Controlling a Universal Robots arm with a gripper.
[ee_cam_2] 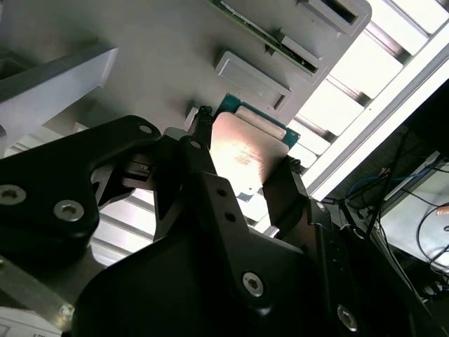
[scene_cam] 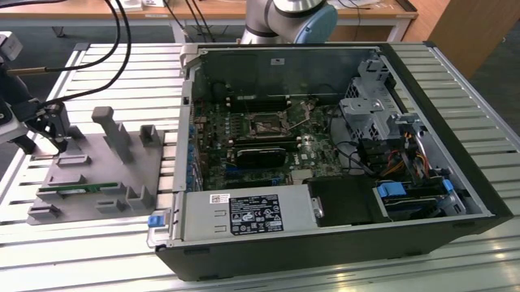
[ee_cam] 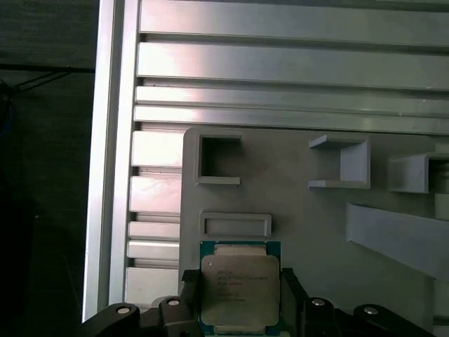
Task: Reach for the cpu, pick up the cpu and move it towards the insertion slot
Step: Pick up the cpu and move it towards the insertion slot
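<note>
The cpu (ee_cam: 240, 288) is a flat square chip with a silvery top and a green rim. It sits between my gripper's black fingers (ee_cam: 191, 284), which touch its two opposite edges. In the second wrist view the cpu (ee_cam_2: 247, 151) shines between the same fingers, just above the grey fixture plate (ee_cam_2: 140, 77). In the exterior view my gripper (scene_cam: 57, 141) stands over the far left part of that fixture (scene_cam: 106, 176), shut on the chip. The insertion slot (scene_cam: 266, 126) is a small dark square socket on the motherboard inside the open computer case, well off toward the exterior view's right.
The grey fixture carries upright posts (scene_cam: 109, 131) and a green memory stick (scene_cam: 69, 190) near its front. The open case (scene_cam: 325, 152) has tall walls, drive cages and cables. Everything rests on a slatted aluminium table (scene_cam: 73, 255). Black cables (scene_cam: 114, 55) hang behind my gripper.
</note>
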